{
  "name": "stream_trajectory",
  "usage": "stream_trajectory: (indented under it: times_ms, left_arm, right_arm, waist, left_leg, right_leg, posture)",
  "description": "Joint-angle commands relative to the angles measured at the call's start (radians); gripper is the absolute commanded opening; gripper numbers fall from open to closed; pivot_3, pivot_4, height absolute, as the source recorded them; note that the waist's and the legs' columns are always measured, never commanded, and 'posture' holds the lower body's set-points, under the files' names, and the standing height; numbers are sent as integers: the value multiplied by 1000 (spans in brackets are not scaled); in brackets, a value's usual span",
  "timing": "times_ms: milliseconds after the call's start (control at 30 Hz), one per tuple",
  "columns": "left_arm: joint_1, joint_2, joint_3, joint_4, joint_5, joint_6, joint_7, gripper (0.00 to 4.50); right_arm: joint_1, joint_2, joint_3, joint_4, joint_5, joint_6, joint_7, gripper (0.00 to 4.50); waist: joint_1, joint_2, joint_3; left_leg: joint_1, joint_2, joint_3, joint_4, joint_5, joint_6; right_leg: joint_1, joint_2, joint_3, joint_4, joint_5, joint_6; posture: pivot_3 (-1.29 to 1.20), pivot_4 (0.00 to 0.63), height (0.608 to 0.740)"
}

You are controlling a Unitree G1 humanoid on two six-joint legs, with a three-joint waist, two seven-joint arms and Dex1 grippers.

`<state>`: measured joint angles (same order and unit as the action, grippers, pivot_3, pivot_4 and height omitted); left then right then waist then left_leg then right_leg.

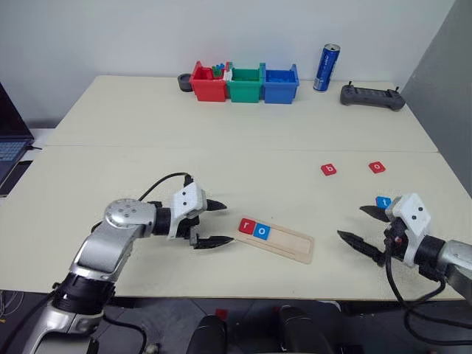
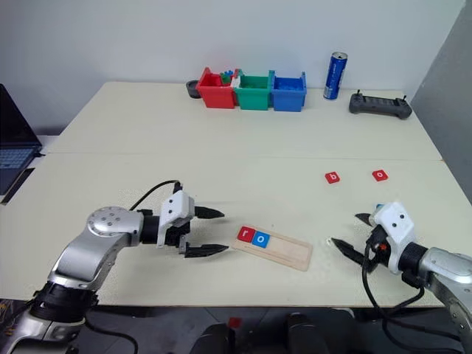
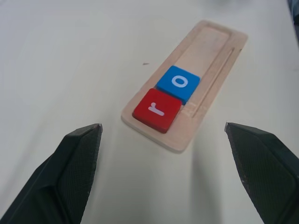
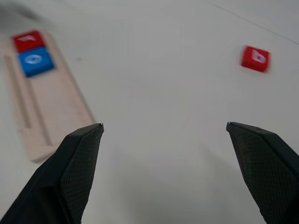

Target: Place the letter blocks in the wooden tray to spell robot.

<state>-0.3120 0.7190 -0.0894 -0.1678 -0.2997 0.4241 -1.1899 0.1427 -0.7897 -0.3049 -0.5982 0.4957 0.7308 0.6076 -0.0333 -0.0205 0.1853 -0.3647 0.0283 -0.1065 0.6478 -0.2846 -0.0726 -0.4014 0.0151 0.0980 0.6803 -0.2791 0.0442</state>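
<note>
The wooden tray (image 1: 291,243) lies near the table's front edge, with a red r block (image 1: 247,226) and a blue o block (image 1: 262,231) side by side at its left end. My left gripper (image 1: 227,223) is open just left of the tray, pointing at it, with nothing held. Farther back on the right lie a red b block (image 1: 329,169) and a red o block (image 1: 377,167). A blue block (image 1: 383,201) peeks out behind my right gripper (image 1: 351,222), which stands open and empty to the right of the tray.
Red (image 1: 209,82), green (image 1: 245,85) and blue (image 1: 281,85) bins stand in a row at the back. A blue can (image 1: 326,68) and a dark controller (image 1: 372,96) are at the back right. A laptop (image 1: 9,147) sits off the left edge.
</note>
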Motion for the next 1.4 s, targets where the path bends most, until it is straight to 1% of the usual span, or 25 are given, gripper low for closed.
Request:
stream_trajectory:
  times_ms: [33,200,300,567,733,900,1267,1400]
  left_arm:
    - [10,19,68,-74,-93,45,-6,4447]
    - [27,30,98,-104,-133,43,3,4447]
    - [38,34,110,-118,-144,34,14,4447]
    - [37,30,98,-156,-145,39,48,4447]
    - [21,29,85,-189,-157,68,65,4447]
    - [3,31,72,-183,-158,70,63,4447]
    - [2,31,59,-129,-144,20,40,4447]
    - [4,27,58,-115,-140,3,40,4447]
  right_arm:
    - [-58,4,-43,-1,-15,52,-78,4500]
    - [-130,-14,-51,42,-41,125,-138,4500]
    - [-164,-22,-48,64,-52,140,-145,4500]
    - [-239,-17,-81,149,-61,218,-192,4500]
    - [-255,-14,-106,156,-57,300,-227,4500]
    - [-258,-13,-111,146,-57,323,-235,4500]
    - [-239,-18,-113,117,-61,321,-234,4500]
    - [-250,-8,-112,126,-75,283,-242,4500]
  waist:
    - [0,0,0]
    - [-1,0,0]
    - [-1,0,0]
    - [0,0,0]
    - [0,0,0]
    - [-2,0,0]
    - [-2,0,0]
    - [-2,0,0]
  left_leg:
    - [0,0,0,0,0,0]
    - [0,0,0,-1,0,0]
    - [-1,0,1,-1,0,0]
    - [-1,0,1,-1,0,0]
    - [-1,0,1,-1,0,0]
    - [-1,0,1,-1,0,0]
    - [-1,0,1,-1,0,0]
    - [-1,0,1,-1,0,0]
  right_leg:
    - [0,0,0,0,0,0]
    - [-1,0,0,0,0,-1]
    - [-2,0,0,0,1,-2]
    - [-2,0,0,0,2,-3]
    - [-2,0,0,0,2,-3]
    - [-2,0,1,0,2,-3]
    - [-2,0,1,0,2,-3]
    - [-2,0,1,0,2,-3]
  posture:
    - [0,150,740]
    - [0,150,740]
    - [0,150,740]
    - [0,150,740]
    - [0,150,740]
    - [0,150,740]
    - [0,150,740]
    - [0,150,740]
